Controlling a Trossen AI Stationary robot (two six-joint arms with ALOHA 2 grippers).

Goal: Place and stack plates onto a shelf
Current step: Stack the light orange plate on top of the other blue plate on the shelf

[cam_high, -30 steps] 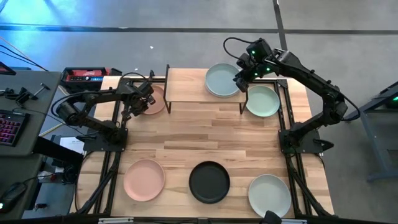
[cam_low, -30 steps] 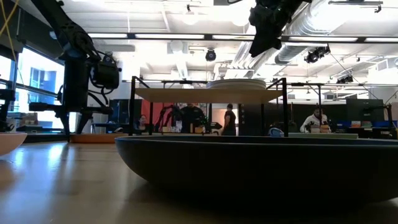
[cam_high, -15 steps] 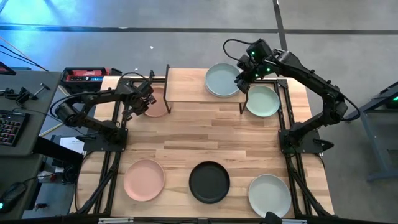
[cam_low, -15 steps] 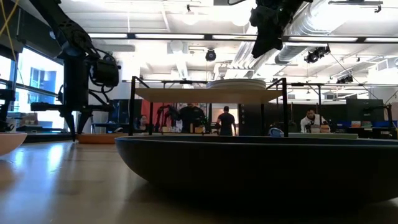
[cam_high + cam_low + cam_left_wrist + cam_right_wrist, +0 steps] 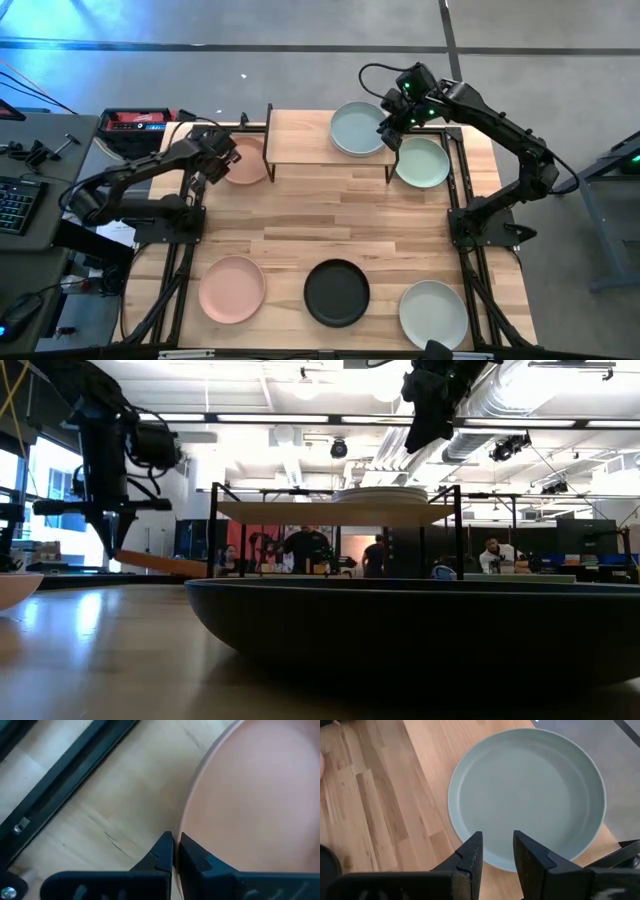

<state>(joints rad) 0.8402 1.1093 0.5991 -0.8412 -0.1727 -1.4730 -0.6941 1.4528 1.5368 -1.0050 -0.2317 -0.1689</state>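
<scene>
Now the left gripper (image 5: 173,851) has closed its fingers on the rim of the round matte peach plate (image 5: 243,160) beside the wooden shelf with thin black legs (image 5: 300,149), and in the low view that plate hangs tilted off the counter (image 5: 330,220), where it lay flat a second ago. Carrying it up onto the shelf looks next. Meanwhile the right gripper (image 5: 496,851), partly open and empty, hovers above the pale grey-blue plate (image 5: 357,128) resting on the shelf.

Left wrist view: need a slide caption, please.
Left gripper shut on the rim of a peach plate, above the wooden table.
</scene>
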